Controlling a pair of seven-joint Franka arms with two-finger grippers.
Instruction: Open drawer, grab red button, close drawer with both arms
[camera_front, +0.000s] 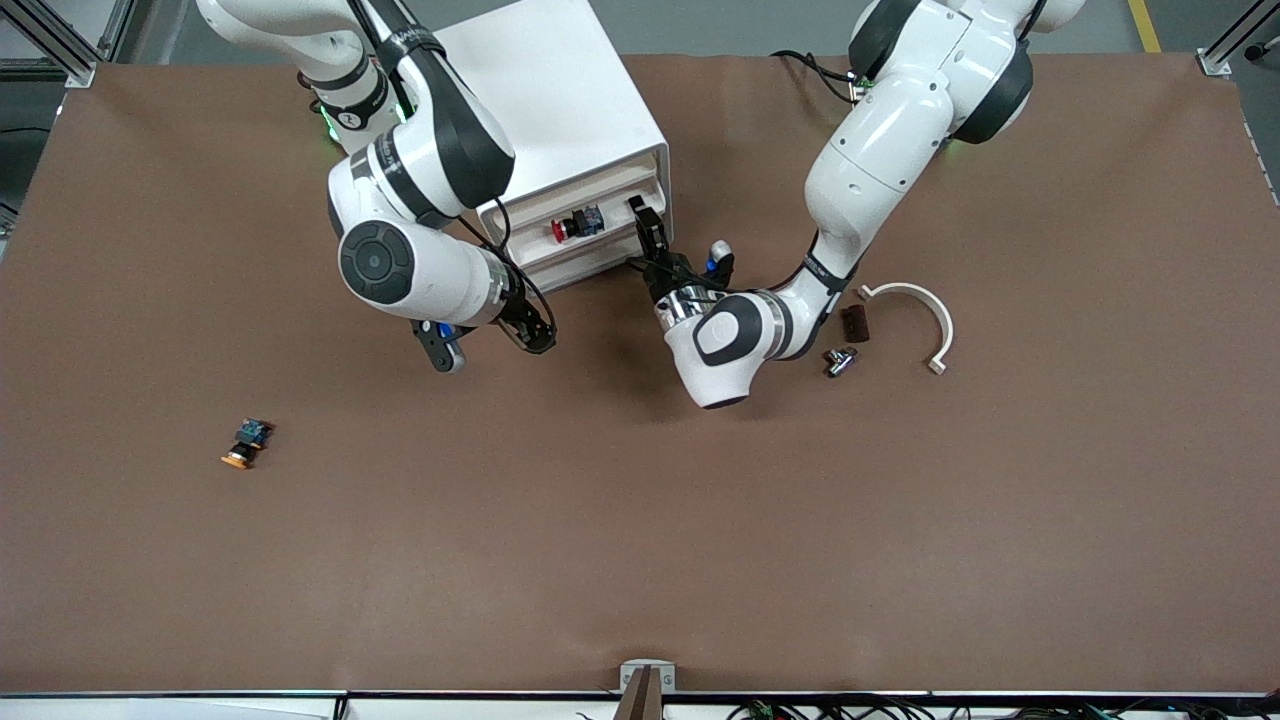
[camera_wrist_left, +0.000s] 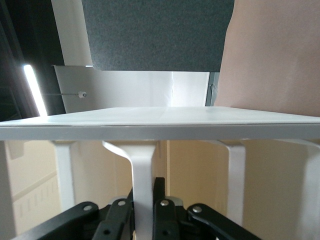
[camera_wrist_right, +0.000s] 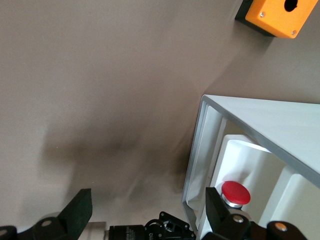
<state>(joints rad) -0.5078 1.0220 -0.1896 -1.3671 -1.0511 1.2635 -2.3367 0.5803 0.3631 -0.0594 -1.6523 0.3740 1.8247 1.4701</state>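
The white cabinet (camera_front: 560, 100) stands at the robots' side of the table. Its second-highest drawer (camera_front: 575, 252) is pulled partly out. The red-capped button (camera_front: 572, 227) lies in it on its side and also shows in the right wrist view (camera_wrist_right: 235, 193). My left gripper (camera_front: 647, 236) is shut on the drawer's white handle (camera_wrist_left: 142, 165), one finger on each side (camera_wrist_left: 144, 194). My right gripper (camera_front: 530, 328) is over the table in front of the cabinet, above the drawer's level; in its wrist view it (camera_wrist_right: 148, 210) is open and empty.
An orange-capped button (camera_front: 245, 445) lies toward the right arm's end. A white curved clamp (camera_front: 925, 315), a dark brown block (camera_front: 854, 322) and a small metal part (camera_front: 840, 360) lie beside the left arm. An orange box (camera_wrist_right: 272, 15) shows in the right wrist view.
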